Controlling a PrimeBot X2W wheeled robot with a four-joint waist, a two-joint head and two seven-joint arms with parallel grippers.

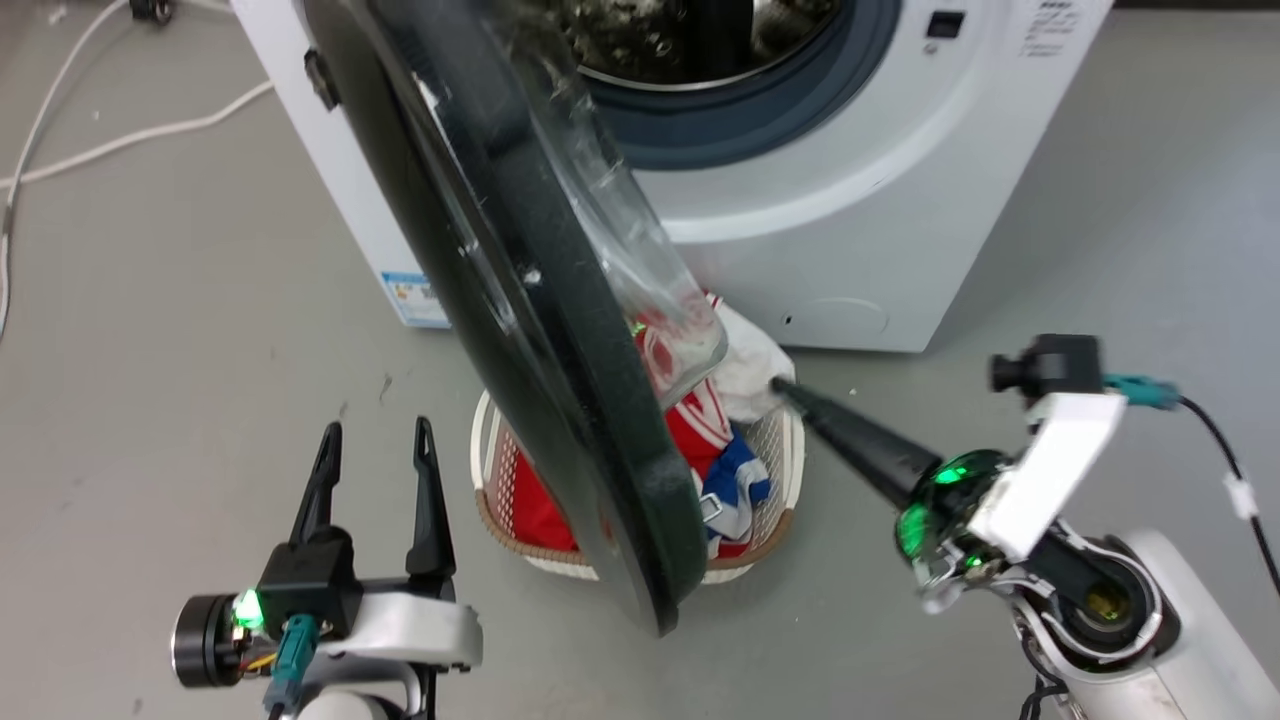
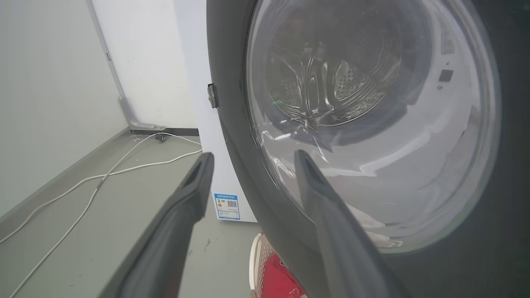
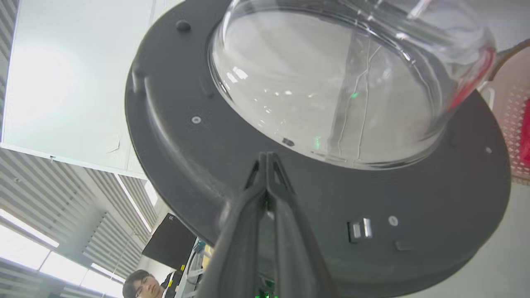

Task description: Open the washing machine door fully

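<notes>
The white washing machine (image 1: pixel 850 200) stands at the top, its steel drum (image 1: pixel 680 40) exposed. The washing machine door (image 1: pixel 480 280), a black disc with a bulging glass bowl (image 1: pixel 640 250), stands swung out, edge-on to the head view. My right gripper (image 1: pixel 780 383) is shut on nothing and points at the door's inner side. In the right wrist view its tips (image 3: pixel 267 155) lie against the black inner rim (image 3: pixel 174 136) just below the glass. My left gripper (image 1: pixel 377 432) is open, on the outer side of the door and apart from it. In the left wrist view the open left gripper (image 2: pixel 253 157) faces the door's outer face (image 2: pixel 227 62).
A cream laundry basket (image 1: pixel 770 450) with red, white and blue clothes sits on the floor under the door. White cables (image 1: pixel 130 130) trail over the grey floor at the left. A blue label (image 2: pixel 227 205) marks the machine's side. A person's head (image 3: pixel 140 283) appears low in the right wrist view.
</notes>
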